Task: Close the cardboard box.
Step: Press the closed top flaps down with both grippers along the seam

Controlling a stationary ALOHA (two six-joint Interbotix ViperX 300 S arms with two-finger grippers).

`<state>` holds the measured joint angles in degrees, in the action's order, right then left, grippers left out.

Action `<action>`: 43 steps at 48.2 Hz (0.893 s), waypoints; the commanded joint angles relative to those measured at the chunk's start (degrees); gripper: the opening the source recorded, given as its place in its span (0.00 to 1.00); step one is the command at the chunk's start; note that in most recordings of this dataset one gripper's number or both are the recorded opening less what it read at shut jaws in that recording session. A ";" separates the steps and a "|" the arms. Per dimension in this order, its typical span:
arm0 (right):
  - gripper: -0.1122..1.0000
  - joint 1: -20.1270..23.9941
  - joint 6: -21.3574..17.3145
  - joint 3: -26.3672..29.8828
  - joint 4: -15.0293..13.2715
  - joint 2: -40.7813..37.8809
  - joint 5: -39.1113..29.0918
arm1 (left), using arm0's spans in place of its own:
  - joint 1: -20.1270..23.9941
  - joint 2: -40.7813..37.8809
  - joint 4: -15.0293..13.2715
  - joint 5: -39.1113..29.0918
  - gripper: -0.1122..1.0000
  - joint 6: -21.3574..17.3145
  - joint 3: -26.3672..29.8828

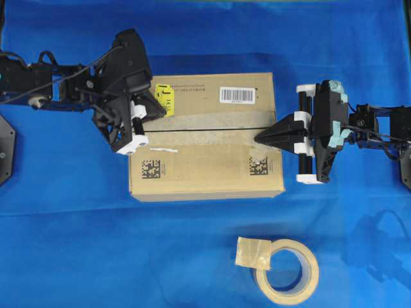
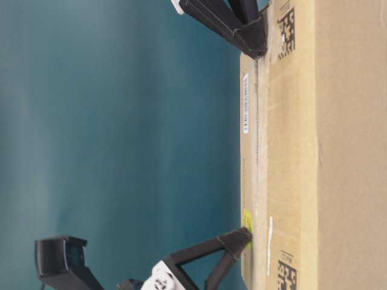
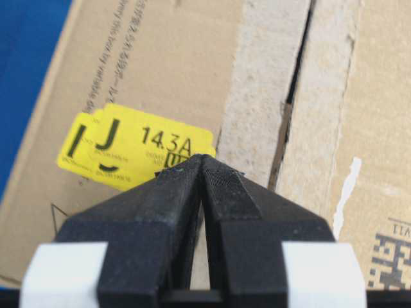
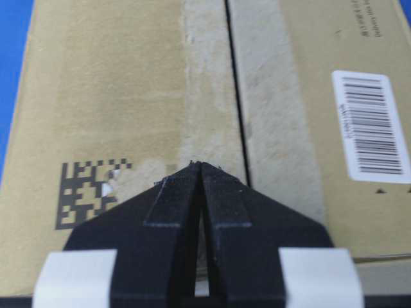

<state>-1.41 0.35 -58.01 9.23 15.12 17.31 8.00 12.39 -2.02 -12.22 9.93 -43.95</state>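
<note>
Cardboard box [image 1: 205, 157], flaps down, seam narrow

Blue-covered desk [image 1: 64, 244]. On it: cardboard box [image 1: 205, 163] at centre, tape roll [image 1: 287, 271] near front edge, apart.

I see the cardboard box [image 1: 205, 138] as plain brown with 2 black-and-white QR marks, a white barcode label [image 1: 237, 95], a yellow sticker [image 1: 166, 99] printed in black, and paler tape strips along its seam. The bench [image 1: 64, 244] cover is bright blue. The tape roll [image 1: 287, 271] is beige.
</note>
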 commanded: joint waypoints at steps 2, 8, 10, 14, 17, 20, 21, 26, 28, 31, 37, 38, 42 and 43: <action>0.10 -0.97 0.09 1.14 -0.09 0.70 0.79 | -0.62 1.05 -0.09 2.11 0.10 0.62 -0.97; 0.10 -1.49 0.09 1.14 0.00 0.70 0.79 | -0.70 1.23 -0.09 3.34 0.10 1.49 -1.76; 0.10 -1.67 0.09 1.23 -0.09 0.70 0.79 | -0.70 1.41 -0.09 3.52 0.10 1.49 -1.85; 0.10 -1.93 0.09 1.14 0.00 0.70 0.79 | -0.70 1.49 -0.09 3.78 0.10 1.49 -1.93; 0.10 -2.11 0.09 0.88 0.00 0.62 0.79 | -0.79 1.41 -0.09 3.96 0.10 1.49 -1.93; 0.10 -2.20 0.09 0.70 0.00 0.53 0.79 | -0.79 1.49 -0.09 4.04 0.10 1.49 -2.02; 0.10 -2.29 0.09 0.62 0.00 0.44 0.79 | -0.79 1.41 -0.09 3.96 0.10 1.49 -1.93; 0.10 -2.81 0.09 0.44 0.18 0.00 0.79 | -0.97 1.49 -0.09 4.04 0.10 1.49 -2.02; 0.10 -2.99 0.00 0.35 0.18 -0.26 0.79 | -1.14 1.49 -0.09 4.04 0.10 1.49 -2.02; 0.10 -3.16 0.00 0.26 0.18 -0.62 0.79 | -1.41 1.49 -0.18 4.04 0.10 1.49 -2.11; 0.10 -3.25 0.00 0.35 0.18 -1.32 0.79 | -1.93 1.85 -0.09 4.75 0.10 1.49 -2.46; 0.10 -3.25 0.00 0.35 0.18 -1.32 0.79 | -2.02 1.93 -0.09 5.10 0.10 1.41 -2.64; 0.10 -3.16 0.00 0.18 0.18 -1.49 0.79 | -2.37 2.72 -0.09 7.21 0.10 1.23 -3.69; 0.10 -3.25 0.00 0.18 0.18 -1.41 0.79 | -2.55 2.90 -0.09 7.82 0.10 1.23 -4.04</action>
<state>-4.39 0.35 -58.10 9.23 13.45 17.67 6.24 13.62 -2.02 -6.50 11.25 -47.46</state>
